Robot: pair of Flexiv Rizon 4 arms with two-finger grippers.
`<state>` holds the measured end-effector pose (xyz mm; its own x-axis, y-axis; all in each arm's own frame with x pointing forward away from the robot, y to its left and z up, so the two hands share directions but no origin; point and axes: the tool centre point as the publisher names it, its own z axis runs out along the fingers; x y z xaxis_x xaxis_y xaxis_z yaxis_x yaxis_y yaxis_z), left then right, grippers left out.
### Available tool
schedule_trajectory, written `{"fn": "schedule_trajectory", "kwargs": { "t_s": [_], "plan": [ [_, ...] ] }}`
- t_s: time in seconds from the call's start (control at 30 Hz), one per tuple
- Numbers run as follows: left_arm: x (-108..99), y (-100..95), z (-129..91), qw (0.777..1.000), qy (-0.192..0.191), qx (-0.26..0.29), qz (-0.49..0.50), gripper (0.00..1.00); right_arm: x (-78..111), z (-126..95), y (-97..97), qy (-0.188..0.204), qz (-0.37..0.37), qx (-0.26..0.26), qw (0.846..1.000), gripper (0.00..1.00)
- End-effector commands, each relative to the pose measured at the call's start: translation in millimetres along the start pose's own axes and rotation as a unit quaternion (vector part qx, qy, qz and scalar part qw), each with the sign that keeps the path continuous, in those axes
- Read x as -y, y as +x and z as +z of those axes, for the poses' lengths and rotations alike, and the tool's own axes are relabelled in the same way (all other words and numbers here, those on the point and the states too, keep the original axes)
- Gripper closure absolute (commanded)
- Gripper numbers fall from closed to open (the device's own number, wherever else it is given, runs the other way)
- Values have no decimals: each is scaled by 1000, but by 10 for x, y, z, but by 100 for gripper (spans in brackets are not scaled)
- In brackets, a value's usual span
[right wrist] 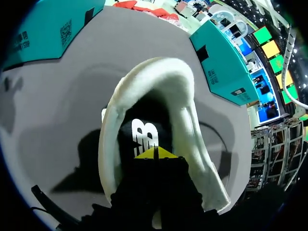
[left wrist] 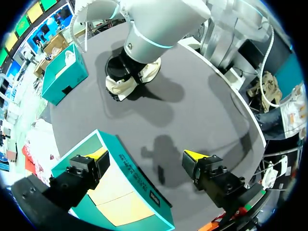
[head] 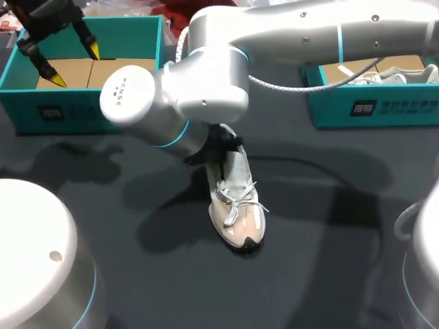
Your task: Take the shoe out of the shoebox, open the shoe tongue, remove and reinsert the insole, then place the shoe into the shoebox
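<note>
One wrist view shows right gripper (right wrist: 155,154) inside shoe (right wrist: 159,72).

- Our right gripper (right wrist: 155,154) is parked right at the mouth of the shoe (right wrist: 185,120), inside its padded white collar.
- A dark insole (right wrist: 144,134) with a white logo shows down inside the shoe.
- On the dark table (right wrist: 57,106) past the shoe are a teal shoebox (right wrist: 43,29) and a second teal shoebox (right wrist: 221,65), well apart.

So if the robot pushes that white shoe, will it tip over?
Probably not easily: the shoe sits flat on its sole, so it would likely slide. Its padded collar looks soft, so it may squash when squeezed. The laces look loose and would probably flop.
</note>
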<state>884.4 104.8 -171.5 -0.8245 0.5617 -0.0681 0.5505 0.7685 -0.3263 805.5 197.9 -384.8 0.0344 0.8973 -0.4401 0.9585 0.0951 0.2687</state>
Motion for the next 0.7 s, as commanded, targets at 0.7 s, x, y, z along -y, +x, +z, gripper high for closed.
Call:
{"fn": "schedule_trajectory", "kwargs": {
  "t_s": [0.7],
  "plan": [
    [0, 4, -2, 1000, -1, -1, 0, 0, -299, -521, -196, -20, -60, -77, 995, 100]
  ]
}}
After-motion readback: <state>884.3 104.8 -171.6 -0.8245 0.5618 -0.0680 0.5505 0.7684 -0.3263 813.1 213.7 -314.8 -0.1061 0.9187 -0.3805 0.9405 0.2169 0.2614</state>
